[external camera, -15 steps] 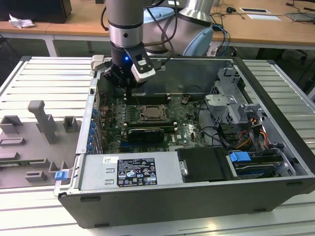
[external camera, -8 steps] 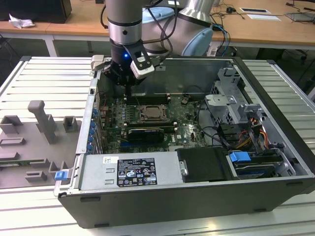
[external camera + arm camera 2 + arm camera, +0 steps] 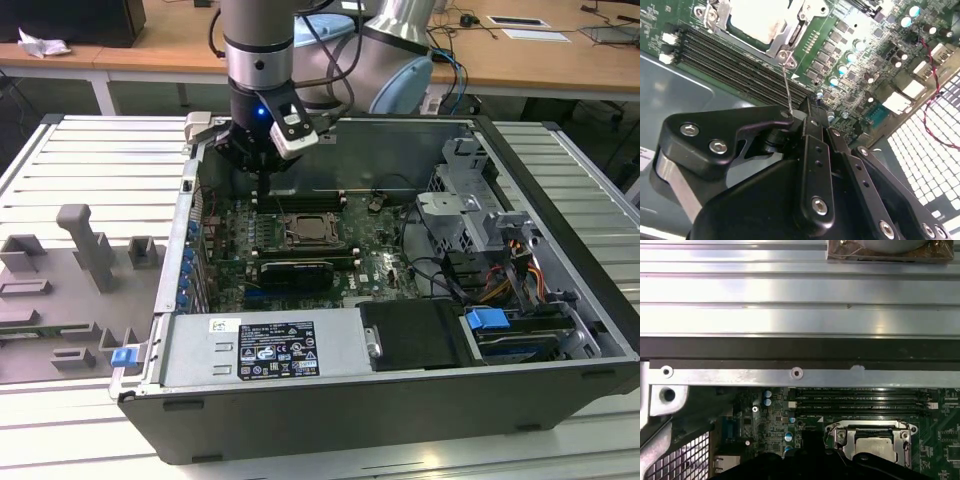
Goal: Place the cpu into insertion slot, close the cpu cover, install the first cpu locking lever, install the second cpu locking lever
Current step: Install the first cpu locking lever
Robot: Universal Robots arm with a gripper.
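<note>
Where the arm dips into the open computer case (image 3: 350, 420) in the exterior view, the gripper (image 3: 262, 196) hangs just beside the insertion slot (image 3: 291, 233), toward the exterior view's left. The cpu (image 3: 315, 229) sits inside the slot. Second wrist view: fingers together, pinched on the thin locking lever (image 3: 786, 82) rising from the slot corner. The cpu cover (image 3: 790, 37) lies flat, framing the chip. First wrist view: cpu seated, memory slots (image 3: 860, 402) just beside.
</note>
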